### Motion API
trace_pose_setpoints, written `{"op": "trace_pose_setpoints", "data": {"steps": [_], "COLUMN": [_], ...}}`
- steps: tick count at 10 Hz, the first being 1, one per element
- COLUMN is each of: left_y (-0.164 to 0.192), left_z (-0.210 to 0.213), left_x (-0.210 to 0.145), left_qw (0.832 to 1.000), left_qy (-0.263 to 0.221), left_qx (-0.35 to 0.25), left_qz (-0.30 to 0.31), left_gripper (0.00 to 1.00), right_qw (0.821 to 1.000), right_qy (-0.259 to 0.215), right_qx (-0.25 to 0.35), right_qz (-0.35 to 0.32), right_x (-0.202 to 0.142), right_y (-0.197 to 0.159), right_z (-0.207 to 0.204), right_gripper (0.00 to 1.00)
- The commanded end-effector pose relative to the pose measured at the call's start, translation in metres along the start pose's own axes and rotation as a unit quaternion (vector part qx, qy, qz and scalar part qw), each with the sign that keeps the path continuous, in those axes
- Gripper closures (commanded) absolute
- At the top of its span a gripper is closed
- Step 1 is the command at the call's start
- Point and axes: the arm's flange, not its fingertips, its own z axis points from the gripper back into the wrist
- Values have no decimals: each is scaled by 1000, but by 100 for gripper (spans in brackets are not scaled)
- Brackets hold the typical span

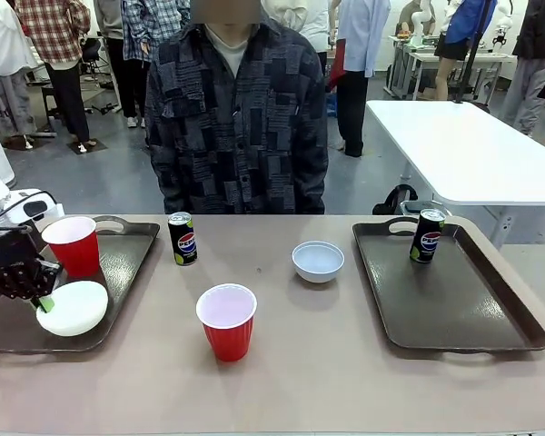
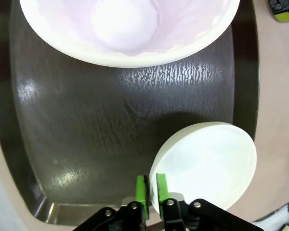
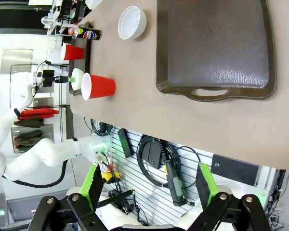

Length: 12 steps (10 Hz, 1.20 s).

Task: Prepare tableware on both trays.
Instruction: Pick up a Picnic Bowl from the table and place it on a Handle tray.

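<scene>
Left claw (image 2: 151, 188) pinches the rim of the white bowl (image 1: 73, 307), resting on the left tray (image 1: 120, 259); withdrawing unreleased could drag or tip it. Right claw (image 3: 150, 177) gapes, holding nothing

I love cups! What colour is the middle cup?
The cup is red, white inside; clearest in front view.

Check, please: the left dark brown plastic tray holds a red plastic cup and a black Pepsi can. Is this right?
No. The left dark brown plastic tray holds a red plastic cup and a small round white bowl, not a can, as the front view shows.
</scene>
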Motion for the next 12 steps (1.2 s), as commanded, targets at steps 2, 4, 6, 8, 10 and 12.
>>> {"op": "trace_pose_setpoints", "data": {"steps": [2,4,6,8,10,12], "left_y": [1,0,-4,-13,-18,-17], "left_z": [4,13,23,54,77,83], "left_x": [-4,-7,-12,-21,-28,-27], "left_qw": [1000,1000,1000,999,998,998], "left_qy": [-1,3,5,8,10,19], "left_qx": [8,11,13,17,25,22], "left_qz": [5,-3,-15,-47,-57,-54], "left_gripper": [0,55,35,26,26,26], "right_qw": [1000,1000,1000,1000,1000,1000], "right_qy": [1,1,1,1,1,1], "right_qx": [5,5,5,5,5,5], "right_qz": [3,3,3,3,3,3], "right_x": [0,0,0,0,0,0], "right_y": [-1,-1,-1,-1,-1,-1], "right_z": [-1,-1,-1,-1,-1,-1], "right_gripper": [0,0,0,0,0,0]}}
